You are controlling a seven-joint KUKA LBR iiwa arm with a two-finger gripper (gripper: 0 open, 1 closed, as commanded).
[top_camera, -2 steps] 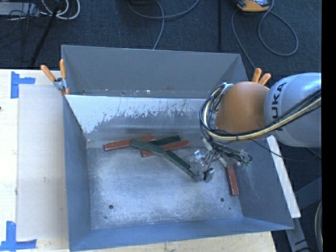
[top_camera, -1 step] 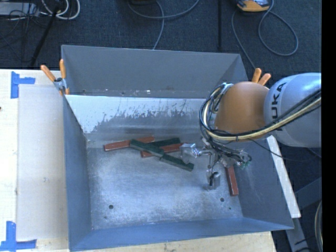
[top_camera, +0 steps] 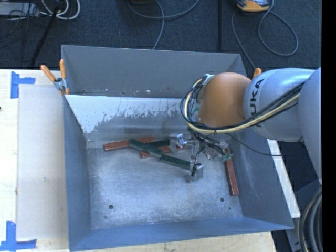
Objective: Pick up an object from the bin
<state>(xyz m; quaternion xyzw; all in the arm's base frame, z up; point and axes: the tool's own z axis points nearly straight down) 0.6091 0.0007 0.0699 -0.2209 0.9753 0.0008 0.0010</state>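
Note:
My gripper (top_camera: 195, 171) is low in the bin, right of centre, just under the orange-domed wrist. It stands at the right end of a dark green bar (top_camera: 176, 161) that lies slanted on the bin floor. Whether it touches that bar I cannot tell. A second dark green bar (top_camera: 148, 147) lies just left of the first, partly over a reddish-brown stick (top_camera: 142, 139).
Another reddish-brown stick (top_camera: 116, 146) lies further left near the back wall. A brown stick (top_camera: 231, 177) leans along the right wall, close to the wrist. Small metal parts (top_camera: 180, 140) sit behind the gripper. Bare floor spreads across the front half.

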